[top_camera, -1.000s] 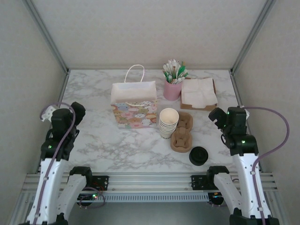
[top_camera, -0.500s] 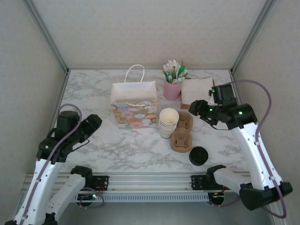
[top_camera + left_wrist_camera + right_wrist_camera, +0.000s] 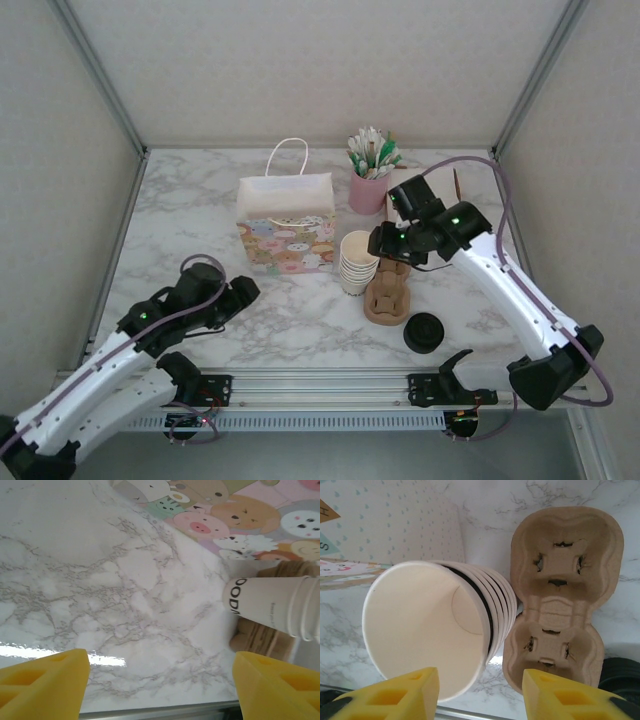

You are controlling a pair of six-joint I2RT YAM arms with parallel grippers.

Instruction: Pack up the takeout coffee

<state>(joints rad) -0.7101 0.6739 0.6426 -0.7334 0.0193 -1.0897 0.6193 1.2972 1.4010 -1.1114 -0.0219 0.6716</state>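
The right gripper [image 3: 480,700] holds its yellow fingers [image 3: 385,697] apart at the bottom edge. Above them a cup stack [image 3: 427,630] shows its open mouth, just beside a two-well pulp carrier [image 3: 560,595]. A dotted bag [image 3: 390,525] stands upper left on the marble table [image 3: 490,505]. A black lid [image 3: 620,672] sits at the lower right.

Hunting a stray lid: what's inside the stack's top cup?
The top cup is empty: bare cream wall and bottom. The nested cups beneath are covered except their rims.
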